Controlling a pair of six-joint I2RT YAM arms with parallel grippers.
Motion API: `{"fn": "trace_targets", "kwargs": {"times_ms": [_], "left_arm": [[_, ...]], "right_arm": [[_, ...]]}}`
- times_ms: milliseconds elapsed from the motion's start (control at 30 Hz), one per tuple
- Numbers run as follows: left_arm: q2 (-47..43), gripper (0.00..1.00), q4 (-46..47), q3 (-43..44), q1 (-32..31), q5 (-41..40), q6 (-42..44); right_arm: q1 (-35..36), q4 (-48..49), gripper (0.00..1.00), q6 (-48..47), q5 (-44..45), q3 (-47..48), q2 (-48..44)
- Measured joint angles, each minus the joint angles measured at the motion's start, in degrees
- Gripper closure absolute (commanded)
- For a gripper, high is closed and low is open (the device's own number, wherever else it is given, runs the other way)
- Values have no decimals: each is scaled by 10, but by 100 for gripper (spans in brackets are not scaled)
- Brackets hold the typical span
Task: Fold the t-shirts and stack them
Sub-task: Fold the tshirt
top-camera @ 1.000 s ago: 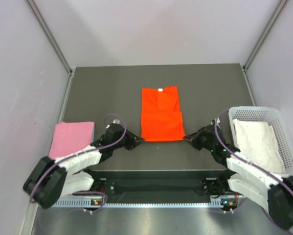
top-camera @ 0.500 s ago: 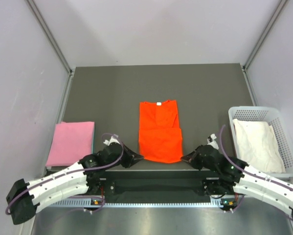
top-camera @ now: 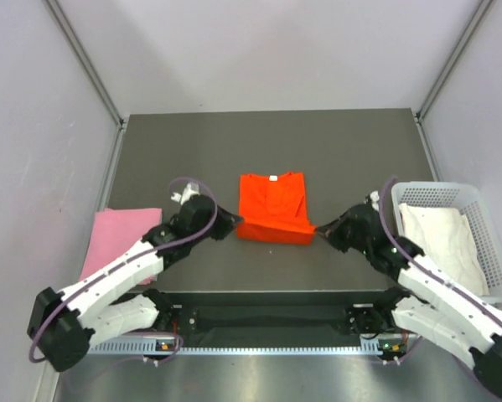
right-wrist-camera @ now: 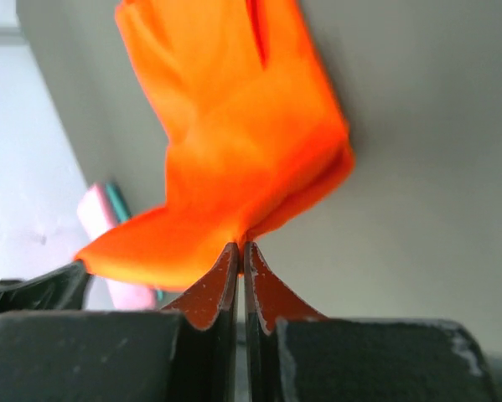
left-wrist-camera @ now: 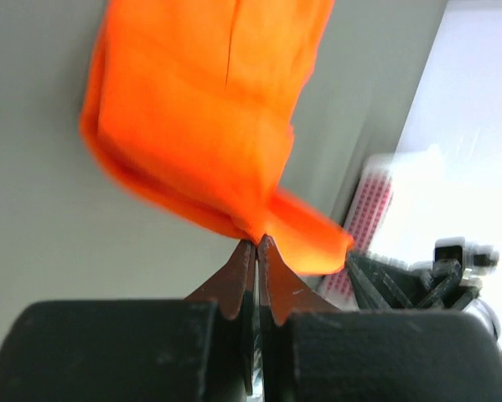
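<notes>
End effectors (top-camera: pixel 236 224) (top-camera: pixel 317 232) pinch orange tee (top-camera: pixel 272 205), white label (top-camera: pixel 272 177)

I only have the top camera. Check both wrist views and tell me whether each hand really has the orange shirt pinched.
Observer: Left wrist view: the left hand is shut on the orange t-shirt, with a thin bunch of its edge caught right at the very tip.
Operator: Now report the right one.
Observer: Right wrist view: the right hand is shut on the same shirt. The cloth gathers to a point between its closed jaws, and a flap runs off to the left of that view.
</notes>
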Motion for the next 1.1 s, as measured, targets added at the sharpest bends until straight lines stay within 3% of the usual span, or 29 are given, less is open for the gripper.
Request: {"fn": "trace_targets", "kwargs": {"times_ms": [133,467,800,1100], "left_arm": [[91,100,40,51,107,61,45],[315,100,101,218,230,172,105],[512,100,137,349,289,277,134],[611,100,153,432,302,329,146]], "right_arm": [[-112,24,100,-79,-82,74,118],[-199,66,100,-200,-217,305,393],[-243,92,100,-221,-295,410,562],[-268,123,100,-224,-336,457,639]]}}
